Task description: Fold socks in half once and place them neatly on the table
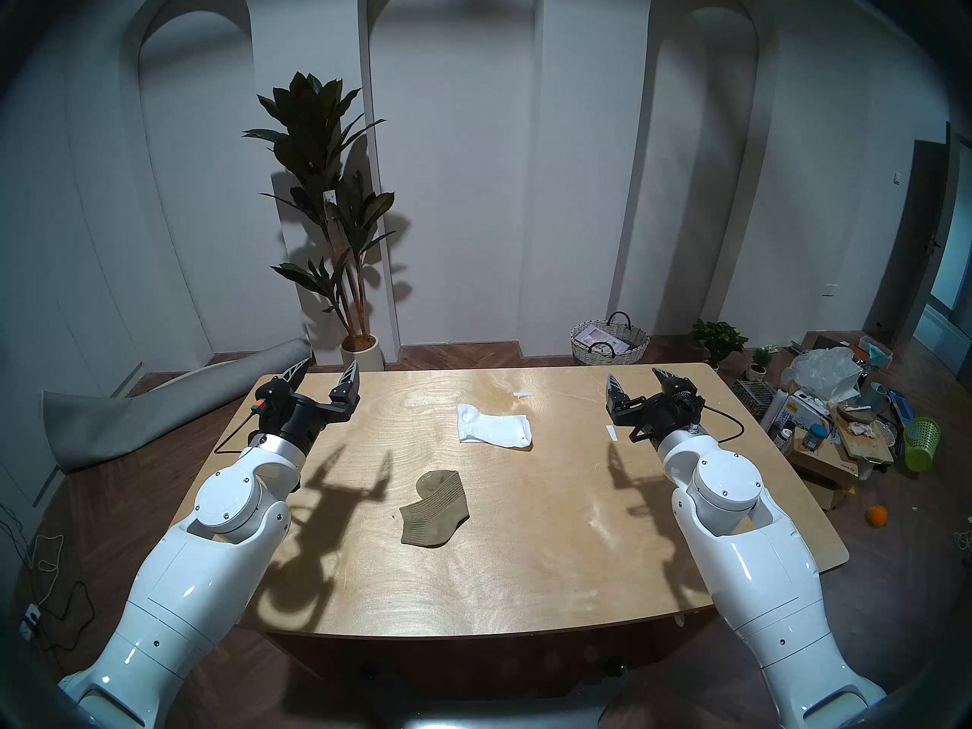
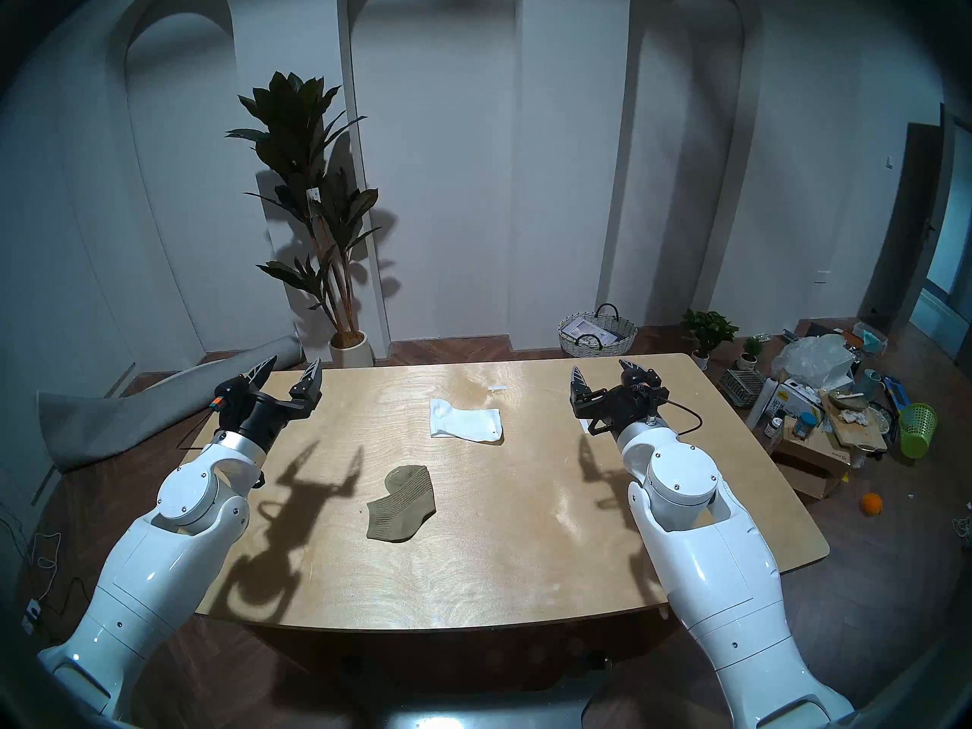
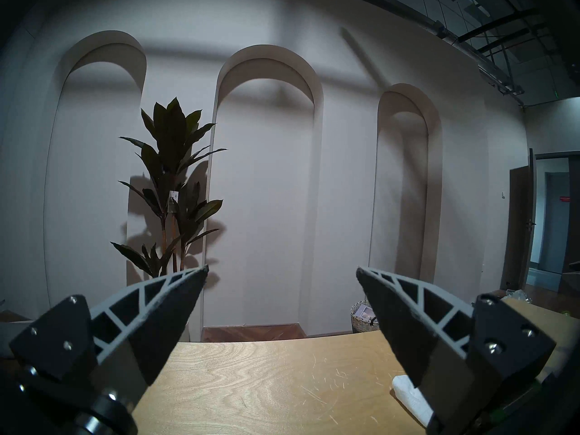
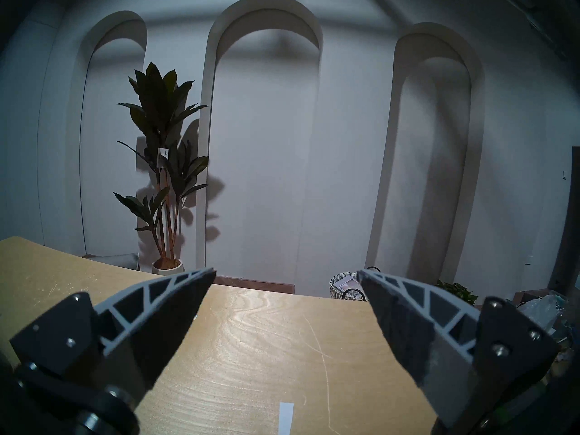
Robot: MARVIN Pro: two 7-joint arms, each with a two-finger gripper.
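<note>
Socks: the olive sock (image 1: 434,508) lies near, nearer my left gripper (image 1: 326,373); the white sock (image 1: 494,424) lies farther, long side left-right. Both grippers, right gripper (image 1: 635,379) too, are spread, empty.

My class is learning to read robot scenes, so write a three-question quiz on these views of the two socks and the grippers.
1. True or false: the left gripper holds a sock.
2. Which sock lies nearer the robot? A) white crew sock B) olive ankle sock
3. Fill in: the small paper strip beside the right gripper lies on the ____.

Key:
1. False; both grippers are open, raised and empty.
2. B
3. plywood table
</note>
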